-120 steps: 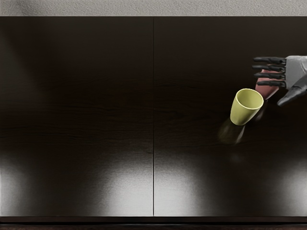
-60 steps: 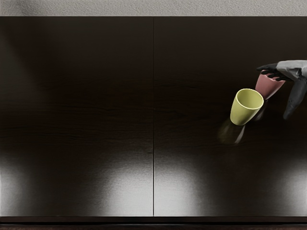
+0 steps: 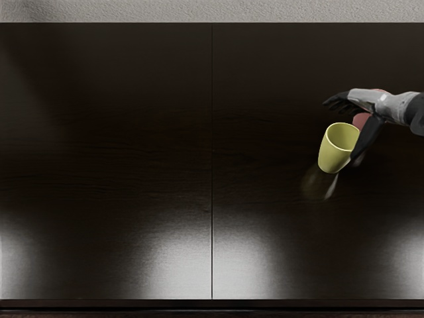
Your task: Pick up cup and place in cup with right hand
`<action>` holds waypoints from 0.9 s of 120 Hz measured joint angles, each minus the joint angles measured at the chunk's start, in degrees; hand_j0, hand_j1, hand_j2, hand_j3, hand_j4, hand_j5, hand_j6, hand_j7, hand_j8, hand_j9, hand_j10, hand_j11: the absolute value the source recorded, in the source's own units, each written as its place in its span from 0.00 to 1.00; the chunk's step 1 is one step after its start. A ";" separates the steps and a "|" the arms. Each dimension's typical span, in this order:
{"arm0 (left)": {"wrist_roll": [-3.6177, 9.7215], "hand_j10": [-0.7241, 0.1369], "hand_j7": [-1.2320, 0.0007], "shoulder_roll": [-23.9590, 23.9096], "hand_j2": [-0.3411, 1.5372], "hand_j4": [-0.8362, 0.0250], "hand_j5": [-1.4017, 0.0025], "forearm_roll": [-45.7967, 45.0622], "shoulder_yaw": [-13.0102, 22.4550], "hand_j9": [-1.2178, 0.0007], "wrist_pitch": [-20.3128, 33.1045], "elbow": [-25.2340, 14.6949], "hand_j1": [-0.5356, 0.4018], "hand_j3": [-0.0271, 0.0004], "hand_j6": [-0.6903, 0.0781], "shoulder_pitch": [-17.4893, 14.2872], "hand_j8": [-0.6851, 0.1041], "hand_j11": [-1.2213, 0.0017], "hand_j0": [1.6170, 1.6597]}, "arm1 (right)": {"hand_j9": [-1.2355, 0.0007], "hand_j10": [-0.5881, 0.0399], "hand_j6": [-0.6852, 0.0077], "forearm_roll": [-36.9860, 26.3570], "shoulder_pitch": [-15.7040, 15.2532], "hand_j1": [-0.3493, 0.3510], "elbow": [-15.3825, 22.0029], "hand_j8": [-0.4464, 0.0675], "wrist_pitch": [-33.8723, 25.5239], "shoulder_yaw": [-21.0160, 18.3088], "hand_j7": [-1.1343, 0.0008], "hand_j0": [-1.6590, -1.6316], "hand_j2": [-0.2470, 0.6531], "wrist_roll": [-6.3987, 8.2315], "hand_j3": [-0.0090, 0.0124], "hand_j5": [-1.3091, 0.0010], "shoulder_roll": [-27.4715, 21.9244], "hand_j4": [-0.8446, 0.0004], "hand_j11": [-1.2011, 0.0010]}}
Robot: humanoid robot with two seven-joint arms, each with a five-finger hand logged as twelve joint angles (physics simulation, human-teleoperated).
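Note:
My right hand [image 3: 341, 130] reaches in from the right edge, its fingers extended above and behind the yellow cup [image 3: 334, 154] and its thumb hanging down along that cup's right side. The hand is open and holds nothing; whether the thumb touches the cup cannot be told. The yellow cup stands upright on the table. Behind it and to the right, the pink cup [image 3: 360, 121] is mostly hidden by the hand and thumb, with small parts of it showing.
The dark table [image 3: 212, 165] has a seam down its middle and glossy light reflections near the front. A pale textured strip [image 3: 212, 11] runs beyond its back edge.
My right hand has turned from palm-flat to edge-on and moved left over the pink cup to the yellow cup. Both cups appear to stand where they were.

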 joint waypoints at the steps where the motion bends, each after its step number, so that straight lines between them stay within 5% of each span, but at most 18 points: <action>1: 0.00 0.84 1.00 0.00 0.18 0.97 1.00 0.00 0.00 1.00 0.00 0.00 0.94 0.98 0.90 0.00 0.87 1.00 0.96 | 0.80 0.63 0.70 0.00 -0.02 0.32 0.07 0.49 -0.01 0.00 0.78 0.04 0.24 -0.01 0.42 0.81 -0.02 0.77 0.80; 82: 0.00 0.84 1.00 0.00 0.18 0.97 1.00 0.00 0.00 1.00 0.00 0.00 0.94 0.98 0.90 0.00 0.87 1.00 0.96 | 0.67 0.43 0.52 -2.40 -4.01 0.54 0.65 0.25 -3.25 -0.03 0.64 0.04 0.21 0.03 0.42 0.69 1.27 0.62 0.66; 93: 0.00 0.84 1.00 0.00 0.18 0.97 1.00 0.00 0.00 1.00 0.00 0.00 0.94 0.98 0.90 0.00 0.87 1.00 0.96 | 0.64 0.36 0.43 -2.60 -4.27 0.58 0.64 0.23 -3.45 0.07 0.60 0.07 0.21 0.05 0.32 0.66 1.35 0.56 0.63; 108: 0.00 0.84 1.00 0.00 0.18 0.97 1.00 0.00 0.00 1.00 0.00 0.00 0.94 0.98 0.90 0.00 0.87 1.00 0.96 | 0.59 0.35 0.47 -2.63 -4.41 0.59 0.64 0.31 -3.38 0.23 0.55 0.13 0.21 0.06 0.42 0.61 1.36 0.52 0.57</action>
